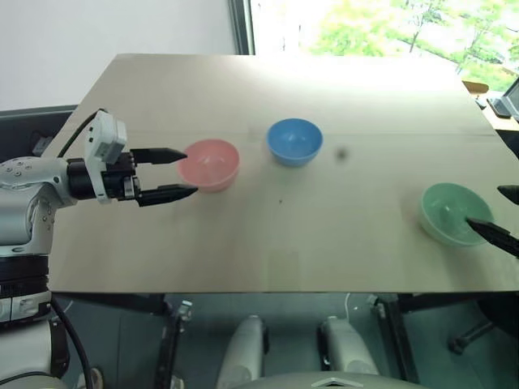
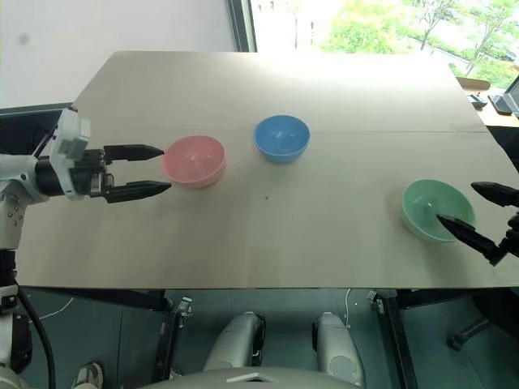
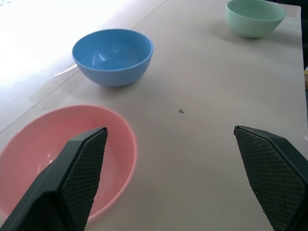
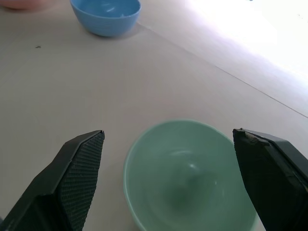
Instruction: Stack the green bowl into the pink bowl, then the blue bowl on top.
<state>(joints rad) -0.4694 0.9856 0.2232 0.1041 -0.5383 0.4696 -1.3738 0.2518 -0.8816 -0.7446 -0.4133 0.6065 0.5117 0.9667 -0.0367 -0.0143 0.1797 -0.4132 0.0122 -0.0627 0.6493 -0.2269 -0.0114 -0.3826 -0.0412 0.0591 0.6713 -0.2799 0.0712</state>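
Head-camera and wrist views of a pale wooden tabletop [image 1: 324, 243] bearing three plain bowls; no brand, label or legible writing is seen on any of them. At the far left, the left gripper [image 1: 180, 173] is held level above the table, its two black fingers spread wide with nothing between them; the farther fingertip lies just beside the near-left rim of the pink bowl [image 1: 209, 164], though contact cannot be confirmed. The pink bowl is shown upright and empty toward the left of the table, pale salmon in colour, smooth and unmarked; in the left wrist view part of its interior is covered by one textured finger pad [image 3: 84, 168]. To its right and slightly farther back, the blue bowl [image 1: 295, 141] is seen, bright sky-blue, upright, empty, and apart from the pink bowl; a faint sheen is visible on its inner wall. A small dark speck [image 1: 280, 201] is noted on the bare wood between the bowls. Well apart, near the right front edge of the table, the green bowl [image 1: 451, 212] is placed, mint-green, upright and empty, matching the other two in size and shape. At the far right, the right gripper [image 2: 478, 211] is held with its fingers spread wide and empty; the nearer finger is seen over the bowl's right rim, while the farther finger stands clear beside it; in the right wrist view the bowl lies between the two pads.
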